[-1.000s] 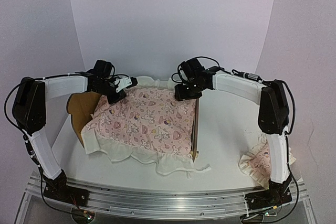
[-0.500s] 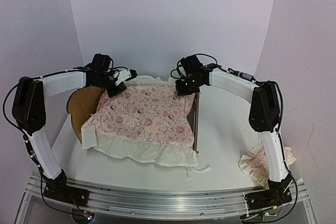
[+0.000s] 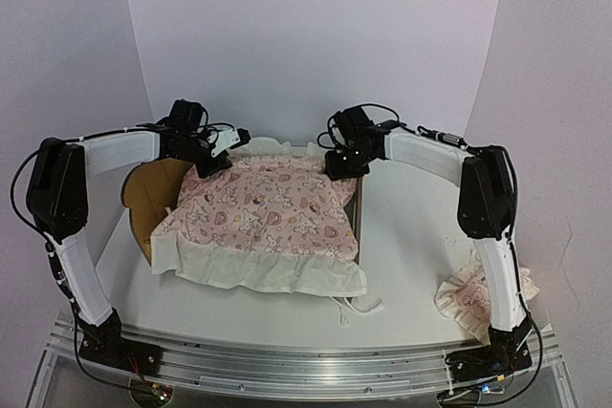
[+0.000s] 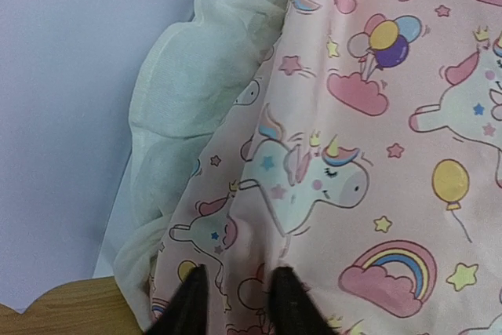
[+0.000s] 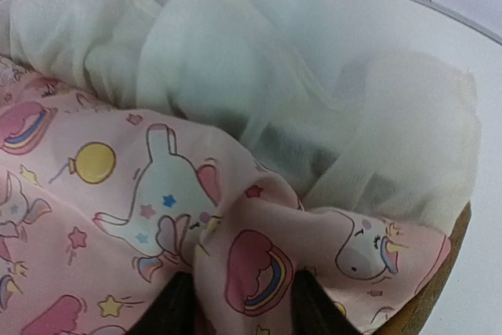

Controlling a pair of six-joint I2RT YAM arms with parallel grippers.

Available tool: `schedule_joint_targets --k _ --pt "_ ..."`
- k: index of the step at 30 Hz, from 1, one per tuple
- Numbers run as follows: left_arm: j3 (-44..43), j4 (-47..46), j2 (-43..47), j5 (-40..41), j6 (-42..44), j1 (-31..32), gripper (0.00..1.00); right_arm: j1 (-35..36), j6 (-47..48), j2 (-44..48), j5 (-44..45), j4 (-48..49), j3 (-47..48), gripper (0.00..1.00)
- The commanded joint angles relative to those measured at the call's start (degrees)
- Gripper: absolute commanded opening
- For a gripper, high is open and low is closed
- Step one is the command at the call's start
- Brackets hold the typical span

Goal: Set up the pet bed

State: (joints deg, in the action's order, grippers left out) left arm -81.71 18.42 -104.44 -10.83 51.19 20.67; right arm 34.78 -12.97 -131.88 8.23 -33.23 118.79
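The pet bed stands mid-table, its plywood headboard (image 3: 143,200) at the left and a side rail (image 3: 358,222) at the right. A pink printed cover (image 3: 273,222) with cream ruffles is spread over it and hides the base. My left gripper (image 3: 218,161) sits at the cover's far left corner. Its fingers (image 4: 239,304) are open, with a low fold of the pink cover (image 4: 353,154) between them. My right gripper (image 3: 342,164) is at the far right corner, open (image 5: 243,304), straddling a loose puffed fold of the cover (image 5: 157,194). Wood (image 5: 439,288) shows beside it.
A small pink ruffled pillow (image 3: 469,298) lies at the table's right front, by the right arm's base. The cover's cream ruffle (image 3: 277,274) hangs over the bed's near edge, with a loose tie (image 3: 359,308) on the white table (image 3: 411,236). A curved white backdrop stands close behind.
The cover has been drawn toward the far end and lies flatter and squarer over the frame. Both grippers have parted their jaws from the fabric they pinched.
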Motion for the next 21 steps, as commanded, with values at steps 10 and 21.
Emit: schedule_joint_targets --k 10,21 --pt "-6.7 8.0 5.1 -5.4 2.4 -0.4 0.73 -0.2 -6.8 38.4 -8.5 -3.3 -28.9 0.69" --pt "-0.5 13.7 16.4 -22.0 -1.3 5.9 0.82 15.7 -20.9 65.4 -0.9 3.6 -73.6 0.48"
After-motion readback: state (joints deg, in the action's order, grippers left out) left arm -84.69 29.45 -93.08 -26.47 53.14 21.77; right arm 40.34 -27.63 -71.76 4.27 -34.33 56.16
